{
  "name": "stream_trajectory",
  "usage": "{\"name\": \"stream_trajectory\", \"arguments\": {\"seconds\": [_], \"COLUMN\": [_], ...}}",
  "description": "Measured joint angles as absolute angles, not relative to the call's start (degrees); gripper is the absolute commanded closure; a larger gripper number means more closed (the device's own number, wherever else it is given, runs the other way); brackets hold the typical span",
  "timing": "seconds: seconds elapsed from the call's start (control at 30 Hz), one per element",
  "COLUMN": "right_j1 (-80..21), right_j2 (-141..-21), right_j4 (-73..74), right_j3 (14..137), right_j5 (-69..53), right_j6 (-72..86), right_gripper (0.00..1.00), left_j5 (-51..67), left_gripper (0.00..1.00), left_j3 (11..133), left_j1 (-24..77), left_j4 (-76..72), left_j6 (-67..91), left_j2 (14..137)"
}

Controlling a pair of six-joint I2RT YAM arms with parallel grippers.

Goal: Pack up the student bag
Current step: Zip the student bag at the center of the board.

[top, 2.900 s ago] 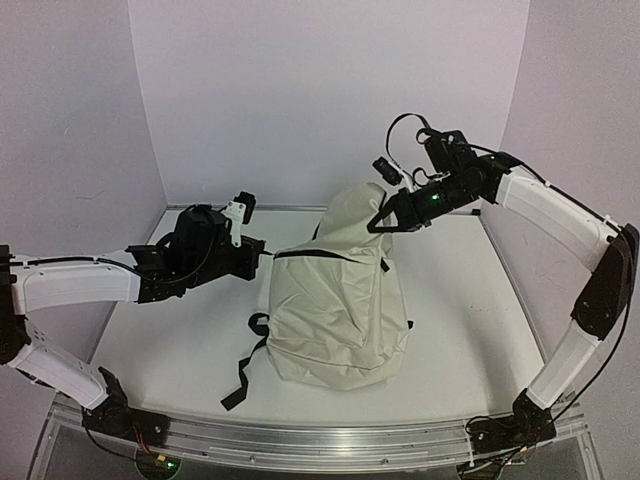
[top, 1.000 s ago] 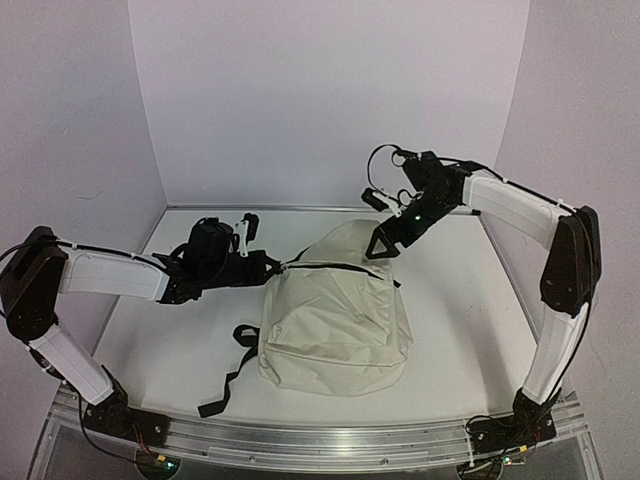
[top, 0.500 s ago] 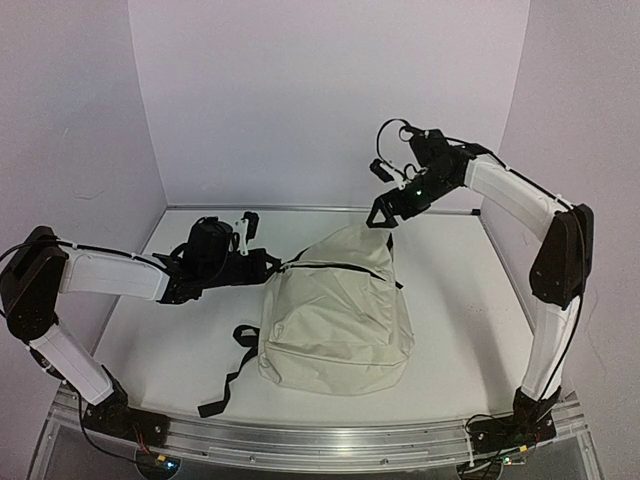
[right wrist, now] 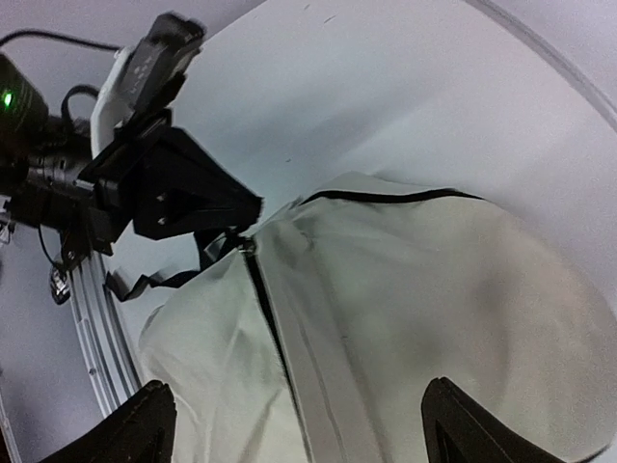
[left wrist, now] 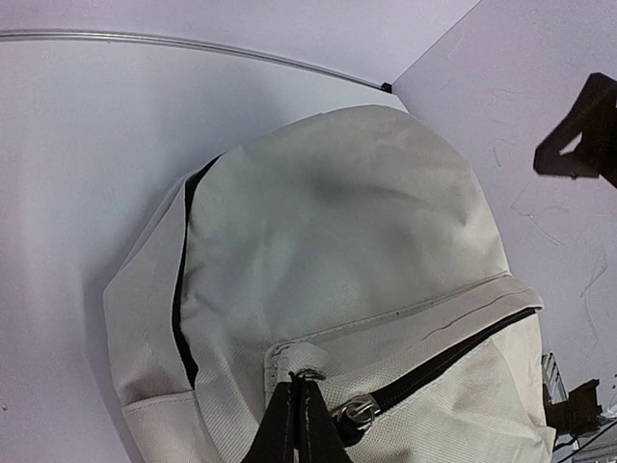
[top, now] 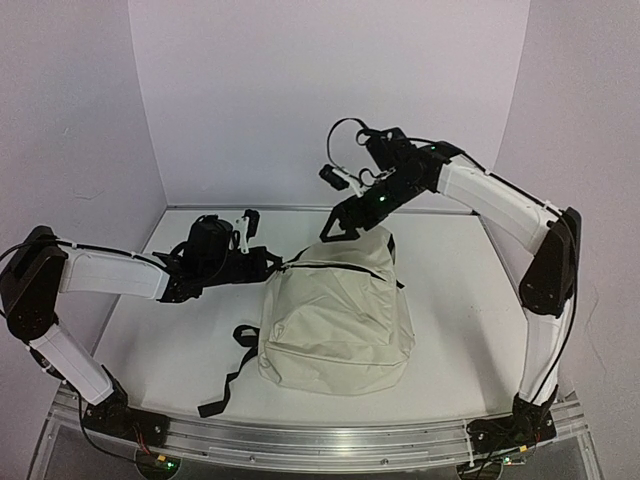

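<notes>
1. Top external: student bag (top: 335, 315) lying mid-table (top: 160, 345); left gripper (top: 268, 262) pinched shut on its fabric tab (left wrist: 289, 359); right gripper (top: 340, 226) spread wide above the bag's far end, empty.
2. Risk: thin tab slipping from the pinch under any pull; bag dragged rather than opened.
3. Left wrist only: zipper pull (left wrist: 359, 412) just beside the pinch. Right wrist only: nothing between its fingers.

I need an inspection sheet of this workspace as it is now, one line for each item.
Surface: white table, the bag lies on it.
Job's things: student bag lying flat, black straps trailing toward the near edge.
Clutter: nothing seen.
Grippers: left gripper shut on the bag's fabric beside the zipper; right gripper open, empty, above the bag's far end.
Cables: black cable loops at the right wrist.
Surroundings: white walls; metal rail at the near edge.
</notes>
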State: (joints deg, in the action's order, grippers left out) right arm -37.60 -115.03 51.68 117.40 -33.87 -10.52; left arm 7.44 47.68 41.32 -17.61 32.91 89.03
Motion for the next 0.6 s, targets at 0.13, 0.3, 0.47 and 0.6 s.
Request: {"name": "stream_trajectory", "arguments": {"seconds": [0.13, 0.3, 0.47, 0.6], "right_j1": [-41.7, -42.5, -42.5, -42.7], "right_j2": [-118.9, -124.7, -126.6, -126.6], "right_j4": [52.2, 52.7, 53.7, 53.9], "right_j3": [118.2, 119.5, 119.6, 119.7], "right_j5": [-32.5, -30.1, -28.5, -27.7], "right_j6": [-11.3, -12.4, -13.5, -14.0], "right_gripper": [0.22, 0.34, 0.76, 1.00], "left_j5": [7.5, 7.5, 7.5, 7.1], "left_gripper": [1.00, 1.00, 1.00, 1.00], "left_j3": [47.7, 47.7, 47.7, 47.7], "left_j1": [41.3, 41.3, 41.3, 41.3], "left_j4": [-17.6, -17.6, -17.6, -17.5], "left_j6": [32.9, 32.9, 32.9, 33.0], "left_j2": [89.0, 89.0, 89.0, 89.0]}}
